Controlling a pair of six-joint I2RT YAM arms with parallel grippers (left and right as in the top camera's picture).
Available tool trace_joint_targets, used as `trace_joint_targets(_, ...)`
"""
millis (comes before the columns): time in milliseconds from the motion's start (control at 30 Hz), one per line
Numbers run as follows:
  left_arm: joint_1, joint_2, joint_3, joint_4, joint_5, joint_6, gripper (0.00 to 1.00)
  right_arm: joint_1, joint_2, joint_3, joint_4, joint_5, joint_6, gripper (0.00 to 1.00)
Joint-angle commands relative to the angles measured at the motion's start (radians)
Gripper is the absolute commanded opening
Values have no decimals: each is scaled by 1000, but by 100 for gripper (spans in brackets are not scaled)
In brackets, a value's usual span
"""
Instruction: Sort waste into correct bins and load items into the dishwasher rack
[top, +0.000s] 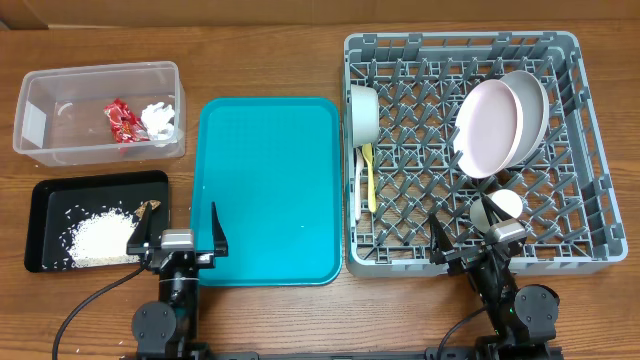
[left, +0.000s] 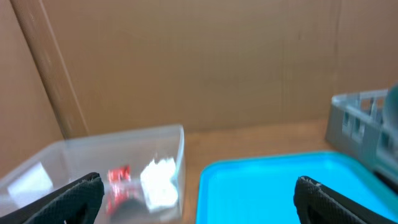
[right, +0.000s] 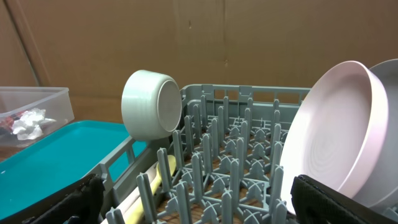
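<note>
Both pairs of fingers are spread as wide as they go, with nothing between them. The left gripper (top: 181, 212) is at the near left corner of the flat teal plastic tray (top: 265, 190). The right gripper (top: 468, 225) is off the teal tray's near right corner, over the near edge of the large square grey pegged rack (top: 590, 150), which lies just right of the teal tray.

In the rack, on the side nearest the teal tray, a small pale bowl (top: 362, 112) stands on edge, with a yellow spoon (top: 369, 180) and a white fork (top: 360, 195) lying below it. Further right two round plates lean together: a pale pinkish-white plate (top: 487, 125) in front and a grey plate (top: 532, 100) behind. A white cup (top: 500, 207) sits close to the right gripper.

Left of the teal tray's near half, a shallow black rectangular tray (top: 45, 200) holds loose white rice (top: 100, 237) and a small brown lump (top: 150, 208). Left of its far half, a clear rectangular plastic tub (top: 40, 110) holds a crumpled red wrapper (top: 122, 120) and a crumpled white napkin (top: 158, 120).
</note>
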Motion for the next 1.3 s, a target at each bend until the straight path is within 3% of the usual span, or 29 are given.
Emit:
trace_joint_targets(0, -5, -13, -6, -28, -31, 15, 100, 8, -10, -11, 7, 8, 4, 100)
trace_joint_targets(200, -5, -12, -6, -156, -31, 15, 100, 8, -10, -11, 7, 8, 4, 100)
trace_joint_targets(1267, -5, -6, -6, -150, -27, 15, 100, 8, -10, -11, 7, 8, 4, 100)
